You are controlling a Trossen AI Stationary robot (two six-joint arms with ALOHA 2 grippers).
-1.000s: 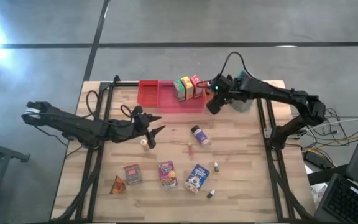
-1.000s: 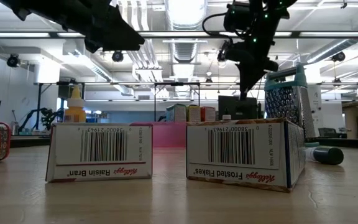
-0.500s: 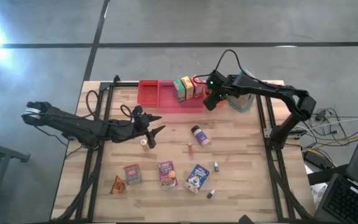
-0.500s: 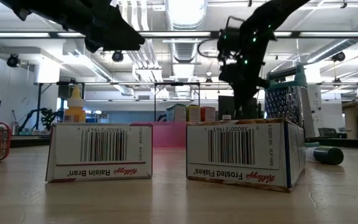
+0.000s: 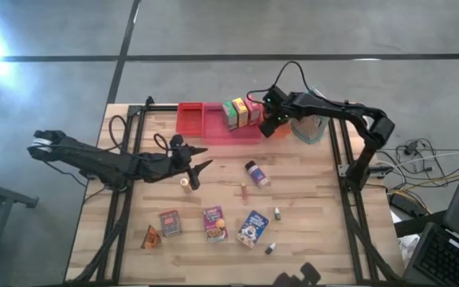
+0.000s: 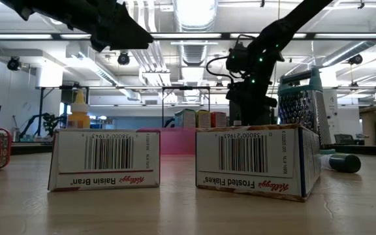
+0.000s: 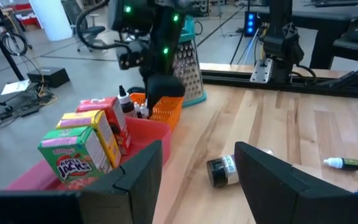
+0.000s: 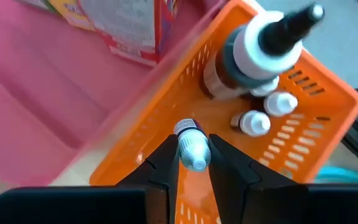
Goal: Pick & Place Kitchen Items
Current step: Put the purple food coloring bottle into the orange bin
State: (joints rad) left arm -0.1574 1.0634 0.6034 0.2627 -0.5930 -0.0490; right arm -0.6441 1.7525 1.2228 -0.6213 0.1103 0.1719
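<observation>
The right gripper (image 8: 194,163) is hanging over the orange basket (image 8: 319,134) at the far side of the table, its fingers pinching a small white-capped bottle (image 8: 192,146) just above the basket's floor. Inside that basket a larger bottle with a dark nozzle (image 8: 260,46) is standing, and two more little white-capped bottles (image 8: 253,123) are standing beside it. Just next to the basket, the pink tray (image 5: 213,121) is holding three small boxes (image 5: 240,112) in a row, green, yellow and red. The left gripper (image 5: 196,166) is hovering over the middle of the table near a small jar (image 5: 186,182), its fingers spread apart and gripping nothing. Out on the wooden table (image 5: 309,207) more items are waiting: a dark-capped jar on its side (image 5: 255,172), a red box (image 5: 170,222), a purple box (image 5: 214,223), a blue box (image 5: 253,228), an orange wedge (image 5: 151,237) and two tiny bottles (image 5: 278,213).
</observation>
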